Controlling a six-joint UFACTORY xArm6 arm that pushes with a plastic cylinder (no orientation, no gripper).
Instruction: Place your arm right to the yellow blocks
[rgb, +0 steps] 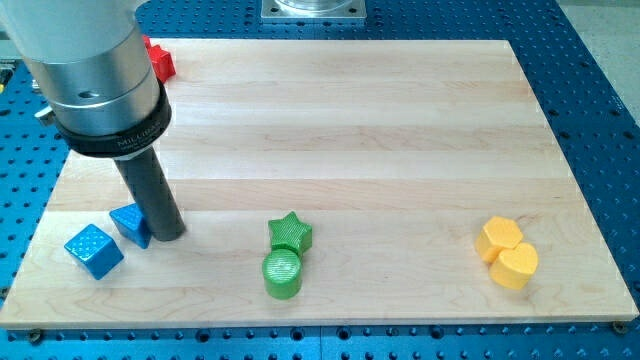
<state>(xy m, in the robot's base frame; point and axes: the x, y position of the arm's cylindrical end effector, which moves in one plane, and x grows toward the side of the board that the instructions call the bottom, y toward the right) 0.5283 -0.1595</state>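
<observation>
Starting at the left edge of the surface (350, 120), we see a blue cube (93, 250) near the bottom-left corner. Just right of it sits a second blue block (128, 222), partly hidden, so we cannot tell its shape. Our tip (168, 236) touches that block's right side, with the dark rod rising up and left into the silver arm housing (90, 70). We carry no end effector, so there is nothing spread or pressed together to report. A red block (160, 60) peeks out behind the housing at the top-left corner, its shape unclear.

Near the middle of the bottom edge, a green star (290, 233) touches a green cylinder (283, 273) just below it.

Toward the bottom-right corner lie the yellow blocks: a yellow hexagon (498, 239) touching a yellow heart (517, 266) at its lower right. Our tip stands well apart from them, far to their left.
</observation>
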